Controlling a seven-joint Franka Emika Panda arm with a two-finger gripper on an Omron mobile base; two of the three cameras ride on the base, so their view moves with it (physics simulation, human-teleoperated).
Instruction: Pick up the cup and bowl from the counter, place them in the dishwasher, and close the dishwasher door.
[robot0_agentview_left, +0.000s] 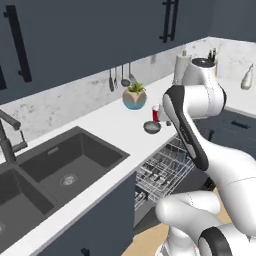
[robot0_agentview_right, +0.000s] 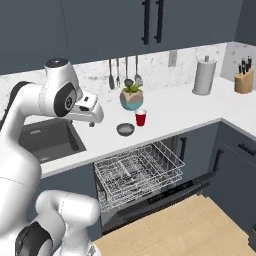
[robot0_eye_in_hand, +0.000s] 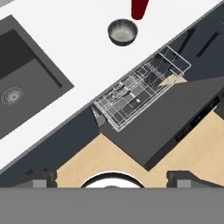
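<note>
Claw (robot0_eye_in_hand: 112, 178) (apparently spread wide, empty) high above floor, bowl (robot0_eye_in_hand: 122, 32) and cup (robot0_eye_in_hand: 139, 8) well ahead.

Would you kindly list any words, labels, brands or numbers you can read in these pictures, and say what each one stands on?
No readable text, brand, number or sign in any view.
The cup is plain red, the bowl plain grey.
The dishwasher door carries no lettering; the light marks along its edge, in the right base view, are too small to read.
The paper towel roll and knife block are unmarked.
</note>
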